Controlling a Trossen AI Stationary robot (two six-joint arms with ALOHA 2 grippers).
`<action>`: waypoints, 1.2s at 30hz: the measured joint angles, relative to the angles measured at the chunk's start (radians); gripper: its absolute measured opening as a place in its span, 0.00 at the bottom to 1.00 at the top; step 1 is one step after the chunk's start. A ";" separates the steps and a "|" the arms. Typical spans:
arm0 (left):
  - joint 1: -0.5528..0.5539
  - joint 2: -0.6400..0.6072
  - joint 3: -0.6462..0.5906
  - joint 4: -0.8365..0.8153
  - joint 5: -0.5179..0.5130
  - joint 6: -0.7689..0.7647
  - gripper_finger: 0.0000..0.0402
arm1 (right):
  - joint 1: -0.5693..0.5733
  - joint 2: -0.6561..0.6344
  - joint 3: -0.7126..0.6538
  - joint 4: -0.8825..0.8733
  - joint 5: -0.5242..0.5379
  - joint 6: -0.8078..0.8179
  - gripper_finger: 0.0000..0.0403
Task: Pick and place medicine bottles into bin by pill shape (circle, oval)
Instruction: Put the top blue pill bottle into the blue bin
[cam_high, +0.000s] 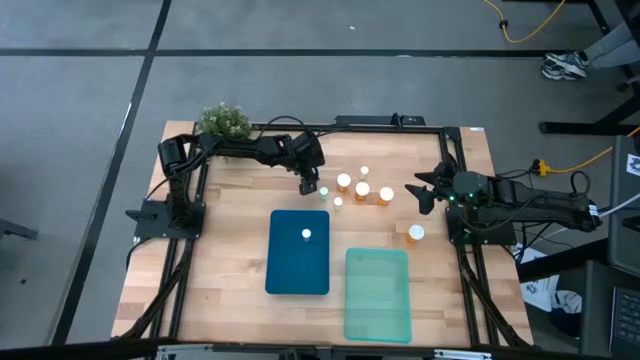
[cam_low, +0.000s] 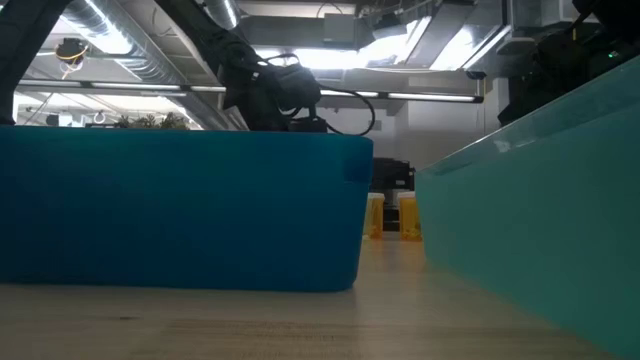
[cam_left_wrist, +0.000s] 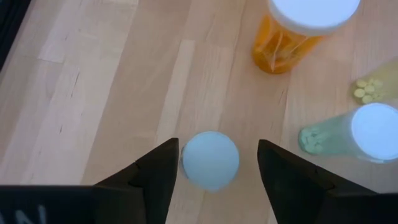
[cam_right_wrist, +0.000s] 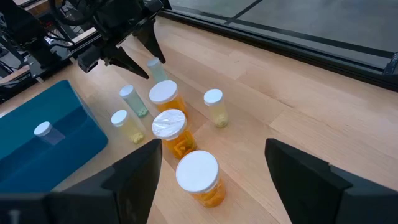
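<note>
Several white-capped medicine bottles stand in a cluster (cam_high: 362, 188) at the table's far middle, some orange, some pale. My left gripper (cam_high: 312, 186) is open and points down over a pale bottle (cam_left_wrist: 210, 159). One finger stands on each side of the bottle's white cap; the same shows in the right wrist view (cam_right_wrist: 155, 67). One pale bottle (cam_high: 307, 235) stands inside the blue bin (cam_high: 299, 265). An orange bottle (cam_high: 416, 233) stands alone at the right. My right gripper (cam_high: 420, 192) is open and empty, just right of the cluster.
A teal bin (cam_high: 377, 300) lies right of the blue bin, near the table's front edge. A small green potted plant (cam_high: 223, 121) stands at the far left corner. An orange bottle (cam_left_wrist: 292, 34) and a pale green one (cam_left_wrist: 348, 130) stand close to my left gripper.
</note>
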 joint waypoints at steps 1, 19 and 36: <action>0.000 0.000 0.000 0.000 0.000 0.000 0.51 | 0.000 0.000 0.000 0.000 0.000 0.000 0.71; 0.000 0.000 0.000 0.002 -0.002 0.000 0.26 | 0.000 0.000 0.000 0.000 0.000 -0.001 0.71; -0.002 -0.073 0.000 -0.046 -0.069 -0.024 0.25 | 0.000 0.000 0.000 0.000 0.000 -0.001 0.71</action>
